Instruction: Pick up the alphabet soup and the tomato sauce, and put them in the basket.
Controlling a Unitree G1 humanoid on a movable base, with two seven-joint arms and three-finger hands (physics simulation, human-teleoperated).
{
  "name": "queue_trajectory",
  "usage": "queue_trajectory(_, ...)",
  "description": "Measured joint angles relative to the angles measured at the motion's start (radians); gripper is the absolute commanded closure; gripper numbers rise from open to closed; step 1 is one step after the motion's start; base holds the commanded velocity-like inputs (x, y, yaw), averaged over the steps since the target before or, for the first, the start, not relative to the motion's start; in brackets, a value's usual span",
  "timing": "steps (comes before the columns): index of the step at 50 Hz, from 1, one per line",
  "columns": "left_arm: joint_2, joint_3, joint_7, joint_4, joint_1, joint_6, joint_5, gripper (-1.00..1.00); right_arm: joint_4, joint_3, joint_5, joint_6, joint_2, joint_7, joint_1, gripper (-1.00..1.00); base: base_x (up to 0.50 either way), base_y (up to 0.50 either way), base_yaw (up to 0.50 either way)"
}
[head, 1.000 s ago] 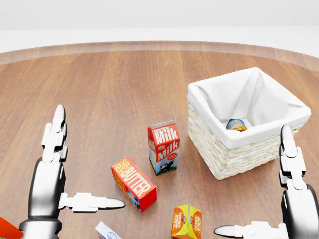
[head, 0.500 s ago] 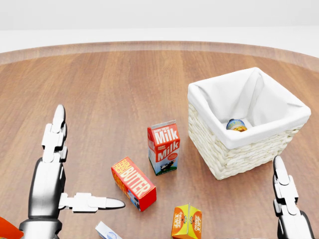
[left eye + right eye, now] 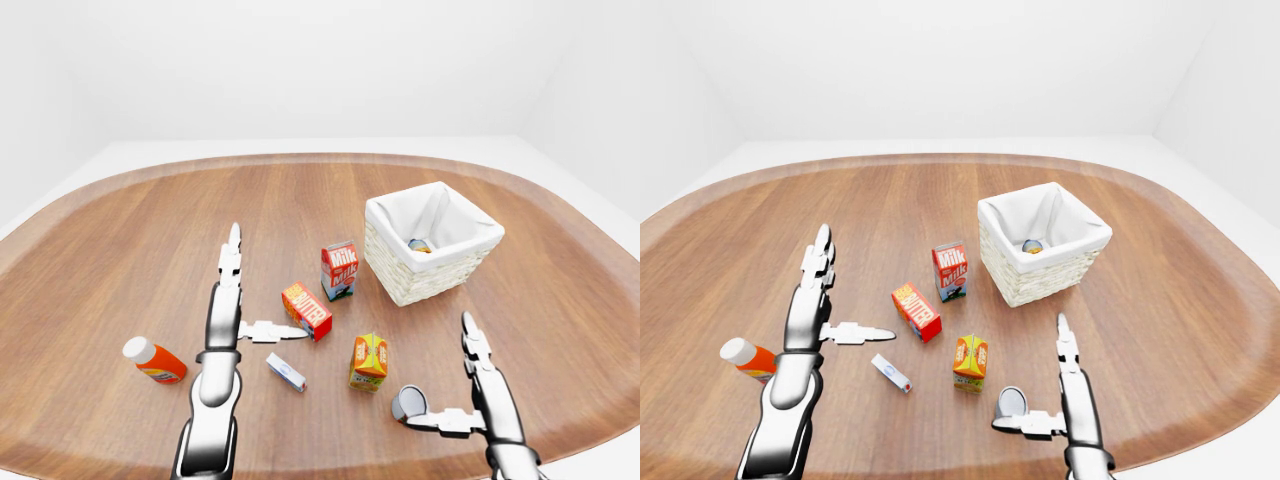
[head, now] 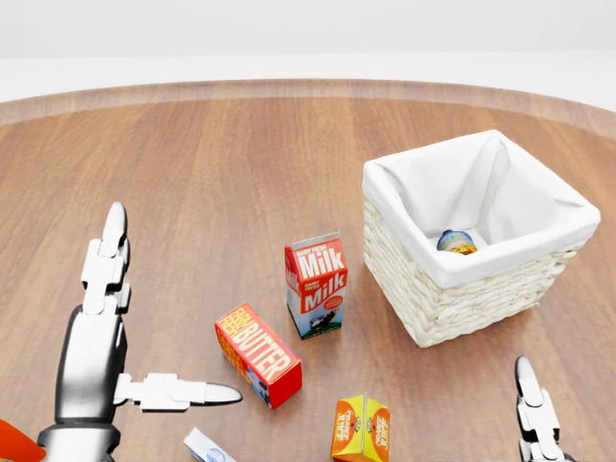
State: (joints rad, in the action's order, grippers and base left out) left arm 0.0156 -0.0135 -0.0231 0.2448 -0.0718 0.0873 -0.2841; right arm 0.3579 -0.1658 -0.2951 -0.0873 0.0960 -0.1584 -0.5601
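The wicker basket (image 3: 405, 285) with a white liner stands right of centre in the left-eye view. One can (image 4: 456, 241) with a blue and yellow label lies inside it. A second can (image 3: 408, 402) lies on the table near the bottom edge, its grey end showing and its label hidden. My right hand (image 3: 445, 380) is open just right of that can, with its thumb pointing at the can and its fingers raised. My left hand (image 3: 255, 300) is open on the left, holding nothing.
A milk carton (image 3: 339, 270), a butter box (image 3: 307, 310), an orange juice carton (image 3: 368, 360) and a small white-blue box (image 3: 286, 371) lie between my hands. An orange bottle (image 3: 153, 361) lies at the left. The table's rim curves close below my hands.
My right hand has drawn down towards the bottom of the head view, away from the basket. The left hand and the objects have not moved.
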Motion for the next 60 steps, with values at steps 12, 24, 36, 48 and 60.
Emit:
queue_trajectory(12,0.0,0.001,-0.001,-0.001,0.002,0.0,0.0,-1.0,-0.052,-0.004,-0.021,0.0,-0.003,0.015,0.004,-1.0,0.0,0.0,0.0)
queue_trajectory(24,0.0,0.002,-0.002,0.0,0.003,0.0,0.001,-1.0,-0.108,-0.01,-0.054,0.0,-0.009,0.044,0.028,-1.0,0.0,0.0,0.0)
queue_trajectory(36,0.001,0.003,-0.001,-0.002,0.003,0.0,0.003,-1.0,-0.159,-0.005,-0.092,0.0,-0.019,0.08,0.042,-1.0,0.0,0.0,0.0)
queue_trajectory(48,0.001,0.003,0.001,0.003,0.002,0.0,0.004,-1.0,-0.213,0.005,-0.133,0.0,-0.032,0.124,0.053,-1.0,0.0,0.0,0.0)
queue_trajectory(60,0.0,0.003,0.001,0.005,0.002,0.0,0.004,-1.0,-0.268,0.018,-0.185,0.0,-0.048,0.178,0.073,-1.0,0.0,0.0,0.0)
